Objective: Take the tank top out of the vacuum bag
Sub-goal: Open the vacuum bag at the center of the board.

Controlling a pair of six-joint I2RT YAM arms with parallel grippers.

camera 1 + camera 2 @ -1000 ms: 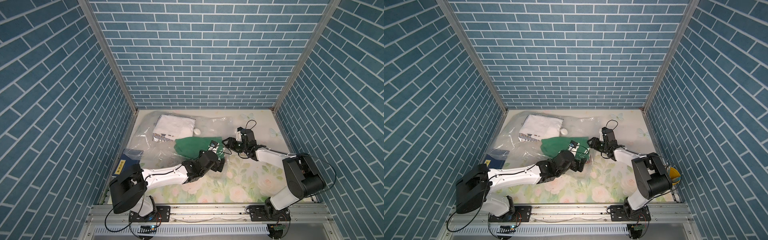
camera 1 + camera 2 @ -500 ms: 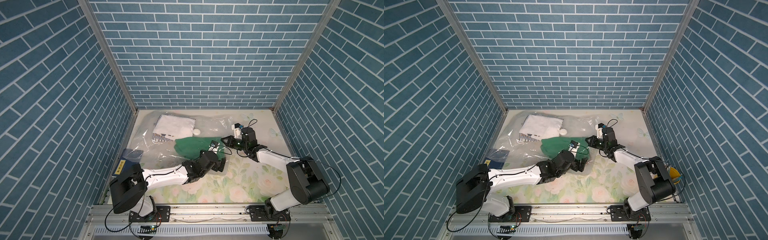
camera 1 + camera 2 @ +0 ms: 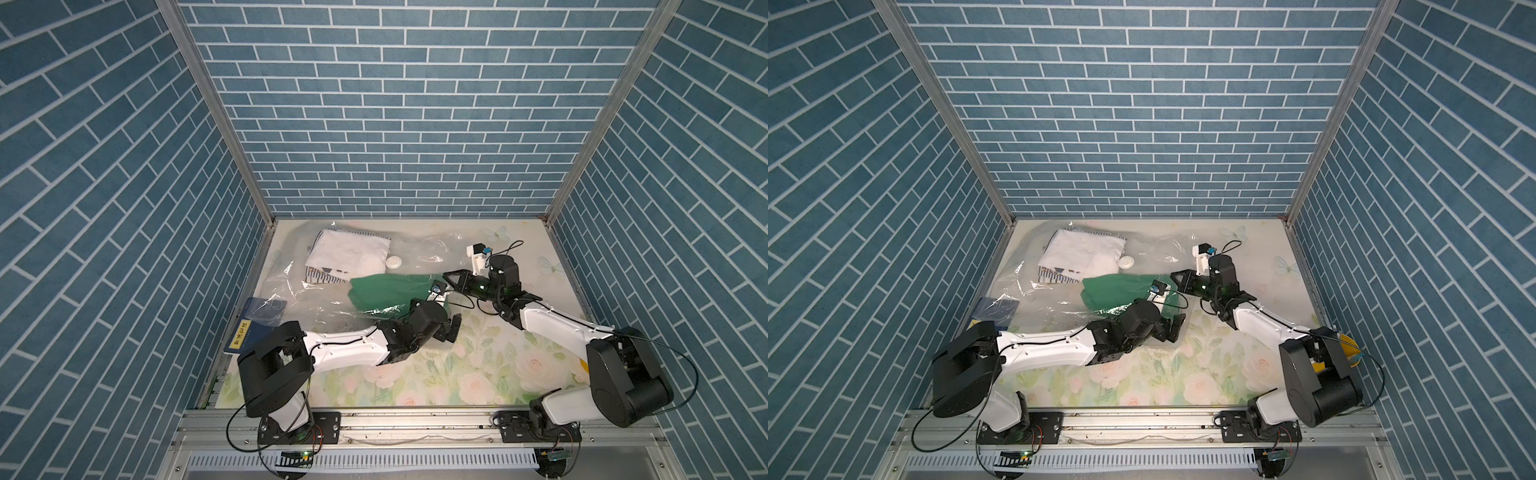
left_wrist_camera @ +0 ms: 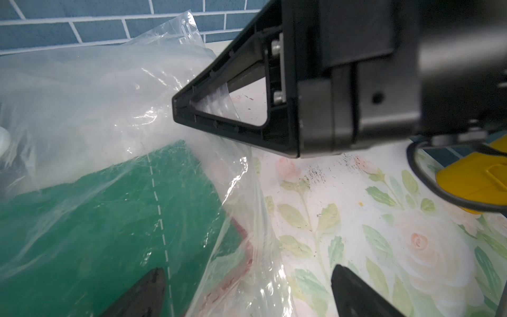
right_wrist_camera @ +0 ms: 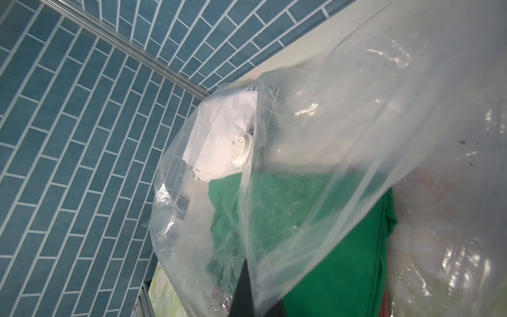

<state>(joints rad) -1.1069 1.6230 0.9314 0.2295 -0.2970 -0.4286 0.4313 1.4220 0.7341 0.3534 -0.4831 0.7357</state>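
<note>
Vacuum bag [image 3: 291,286], clear and crinkled, lies across the far left of the floral surface [image 3: 478,365]. Its open edge is pinched in the clenched right claw [image 3: 446,276] and raised above the green garment [image 3: 386,286] inside, near that mouth. Left claw [image 4: 247,285] is released and held well above the table at the bag's near edge, jaws spread wide: one finger over film-covered green cloth, the other over bare surface. Farther back are a white folded garment [image 3: 349,253] inside, a round white valve [image 3: 393,262] beside it, and a dark blue flat item [image 3: 257,320] under the bag's left corner.
</note>
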